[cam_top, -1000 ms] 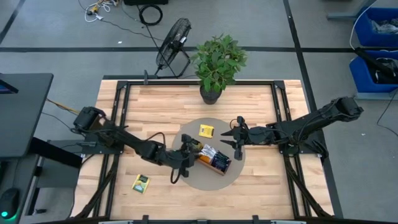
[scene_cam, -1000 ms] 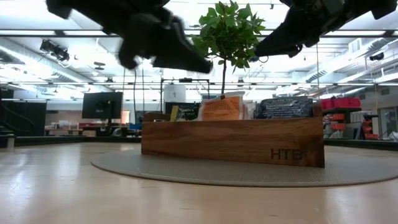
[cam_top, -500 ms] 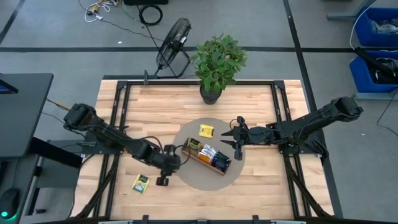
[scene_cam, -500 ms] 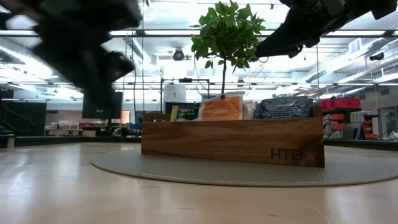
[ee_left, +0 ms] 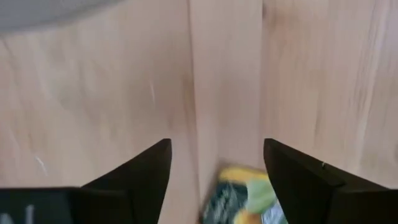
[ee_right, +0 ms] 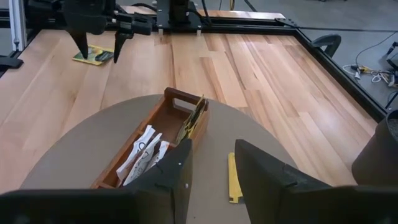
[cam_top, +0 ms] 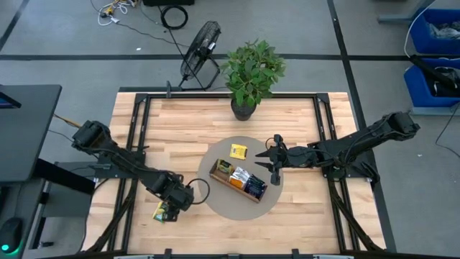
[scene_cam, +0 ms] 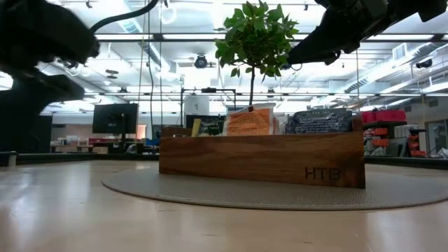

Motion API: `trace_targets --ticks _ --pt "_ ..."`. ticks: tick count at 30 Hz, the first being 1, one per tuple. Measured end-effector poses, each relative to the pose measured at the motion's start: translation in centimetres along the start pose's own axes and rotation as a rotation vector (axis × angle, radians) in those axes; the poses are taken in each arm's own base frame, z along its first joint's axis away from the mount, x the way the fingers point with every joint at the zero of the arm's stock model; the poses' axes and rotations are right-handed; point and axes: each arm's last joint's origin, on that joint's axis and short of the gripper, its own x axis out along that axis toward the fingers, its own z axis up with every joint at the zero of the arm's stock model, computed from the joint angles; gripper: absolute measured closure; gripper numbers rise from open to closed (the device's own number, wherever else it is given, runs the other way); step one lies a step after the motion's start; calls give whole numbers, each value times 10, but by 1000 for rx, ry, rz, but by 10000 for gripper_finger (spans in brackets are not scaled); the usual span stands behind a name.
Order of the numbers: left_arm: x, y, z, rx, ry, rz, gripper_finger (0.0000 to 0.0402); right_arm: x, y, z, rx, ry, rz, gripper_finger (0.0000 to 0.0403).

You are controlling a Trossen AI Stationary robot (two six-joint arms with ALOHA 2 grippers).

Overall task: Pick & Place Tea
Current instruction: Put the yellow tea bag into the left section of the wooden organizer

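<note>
Left end effector (ee_left: 214, 180) hangs open right above the yellow-green tea sachet (cam_top: 162, 211) on bare table, well apart from the wooden tray (cam_top: 238, 181). Best to drop straight, straddling it evenly. Right end effector (cam_top: 269, 160), open, waits beside the tray.

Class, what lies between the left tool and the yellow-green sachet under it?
Only bare wood: the left tool hangs open over the yellow-green sachet, per the left wrist view.

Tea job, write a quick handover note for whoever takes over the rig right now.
Left hand: open, empty, above the yellow-green sachet on bare wood near the table's front left.
Right hand: open, empty, hovering at the round mat's right edge.
Done: several sachets stand in the wooden tray on the mat.
Left: the yellow-green sachet on the bare wood and the yellow sachet lying on the mat beside the tray.
</note>
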Motion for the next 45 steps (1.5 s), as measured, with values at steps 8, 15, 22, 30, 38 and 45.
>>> trace_targets --ticks 8,15,22,30,38,45 --pt "0 -5 -17 51 148 5 140 0 0 0 3 0 0 275" --pt "4 -15 -15 110 78 -21 142 0 0 0 3 0 0 275" --pt "15 -18 -20 159 128 31 142 0 0 -1 1 6 -1 275" --pt "30 -22 -26 198 185 68 142 0 0 -1 1 10 -1 275" --pt "37 -22 -26 207 214 87 149 0 0 -1 0 11 -1 275" --pt "38 -19 -25 247 219 89 217 0 0 -1 0 10 -1 275"
